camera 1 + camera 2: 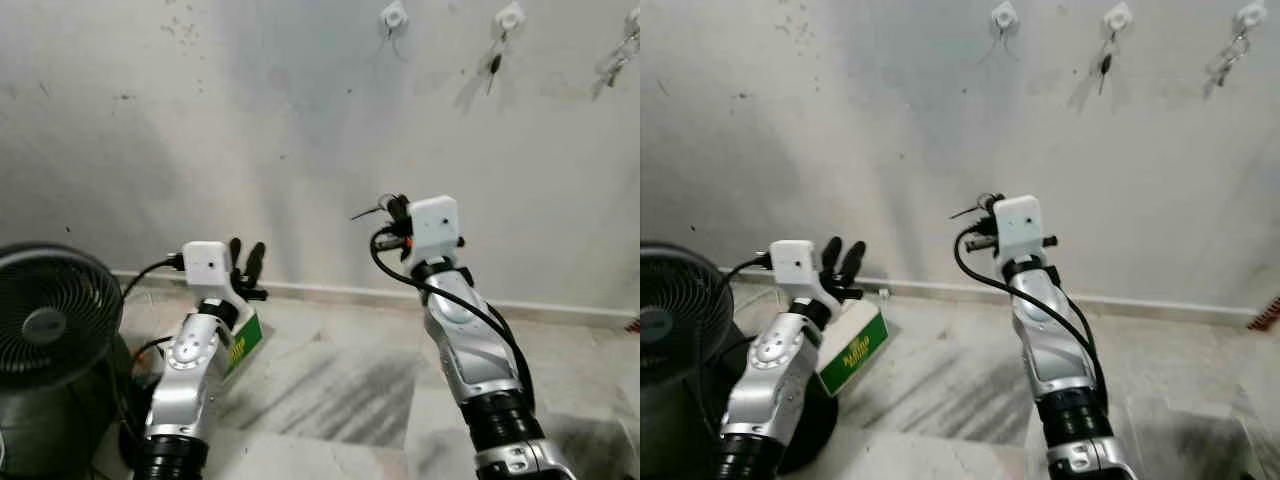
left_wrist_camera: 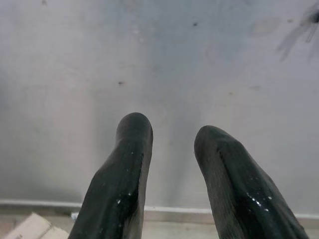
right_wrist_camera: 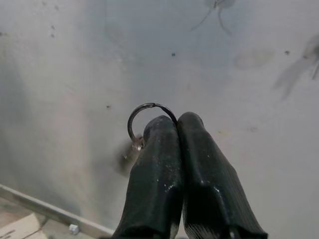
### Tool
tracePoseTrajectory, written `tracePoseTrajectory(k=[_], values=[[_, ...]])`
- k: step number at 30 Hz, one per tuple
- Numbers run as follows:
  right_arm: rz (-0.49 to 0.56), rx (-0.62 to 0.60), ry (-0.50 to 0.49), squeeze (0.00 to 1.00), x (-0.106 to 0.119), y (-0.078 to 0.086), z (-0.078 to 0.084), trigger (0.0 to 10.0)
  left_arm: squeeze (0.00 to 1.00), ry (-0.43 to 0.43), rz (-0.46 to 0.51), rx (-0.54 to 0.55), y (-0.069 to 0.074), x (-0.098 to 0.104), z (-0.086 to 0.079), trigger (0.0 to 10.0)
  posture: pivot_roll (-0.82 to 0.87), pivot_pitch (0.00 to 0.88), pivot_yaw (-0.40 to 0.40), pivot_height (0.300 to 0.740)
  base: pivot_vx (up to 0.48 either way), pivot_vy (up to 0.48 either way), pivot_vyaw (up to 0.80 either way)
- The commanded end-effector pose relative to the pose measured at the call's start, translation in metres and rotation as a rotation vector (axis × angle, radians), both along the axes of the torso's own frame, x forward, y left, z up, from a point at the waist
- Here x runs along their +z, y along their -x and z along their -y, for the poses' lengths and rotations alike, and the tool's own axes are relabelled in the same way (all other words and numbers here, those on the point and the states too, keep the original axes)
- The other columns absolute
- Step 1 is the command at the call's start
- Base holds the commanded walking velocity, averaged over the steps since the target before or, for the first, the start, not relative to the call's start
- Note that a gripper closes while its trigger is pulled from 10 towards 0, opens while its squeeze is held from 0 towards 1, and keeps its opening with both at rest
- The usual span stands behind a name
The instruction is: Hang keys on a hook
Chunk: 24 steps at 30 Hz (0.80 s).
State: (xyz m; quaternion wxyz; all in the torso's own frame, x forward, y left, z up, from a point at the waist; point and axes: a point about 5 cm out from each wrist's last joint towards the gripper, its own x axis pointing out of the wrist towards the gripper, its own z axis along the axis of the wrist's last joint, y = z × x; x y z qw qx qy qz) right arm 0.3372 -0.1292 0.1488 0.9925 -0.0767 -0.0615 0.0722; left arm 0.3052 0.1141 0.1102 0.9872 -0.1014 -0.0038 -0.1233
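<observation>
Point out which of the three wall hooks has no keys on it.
The leftmost hook: nothing hangs from it. The middle hook and the right hook each carry keys. The right gripper pinches a key ring.

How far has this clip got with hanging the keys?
Done: the right end effector has its fingers shut on the key ring, whose loop sticks out past the fingertips. In hand: that arm is raised toward the wall, well below the hooks. Left: lifting the ring to the leftmost hook, which looks bare; the middle hook and right hook already carry keys. The left end effector is open and idle.
</observation>
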Motion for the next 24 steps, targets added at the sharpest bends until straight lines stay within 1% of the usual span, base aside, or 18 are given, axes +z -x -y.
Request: tracePoseTrajectory(k=[1,6,12,15,19,24], values=[[0.024,0.033,-0.018,0.0,0.006,-0.001,-0.01,10.0,0.0,-0.015,-0.005,0.028,0.0,-0.001,-0.011,10.0,-0.04,0.0,0.073,0.74,0.458,0.0,0.43],[0.029,0.038,-0.025,0.0,0.008,-0.003,-0.015,10.0,0.0,-0.022,-0.012,0.024,0.002,-0.003,-0.012,10.0,-0.03,0.0,0.071,0.74,0.469,0.0,0.0],[0.034,0.038,-0.03,0.0,0.01,-0.005,-0.018,10.0,0.0,-0.028,-0.019,0.028,0.0,-0.004,-0.013,10.0,-0.04,0.0,0.077,0.74,0.477,0.0,0.0],[0.04,0.039,-0.033,0.0,0.011,-0.004,-0.02,10.0,0.0,-0.009,-0.03,0.028,0.0,-0.005,-0.014,10.0,-0.04,0.0,0.078,0.74,0.371,0.0,0.0],[0.04,0.043,-0.03,0.0,0.01,-0.003,-0.02,10.0,0.0,-0.004,-0.027,0.009,0.0,-0.005,-0.007,10.0,-0.05,0.0,0.085,0.74,0.0,0.0,0.0],[0.043,0.038,-0.032,0.0,0.01,-0.003,-0.02,10.0,0.0,0.001,-0.027,-0.006,0.0,-0.005,-0.004,10.0,-0.05,0.0,0.085,0.74,0.0,-0.308,0.0]])
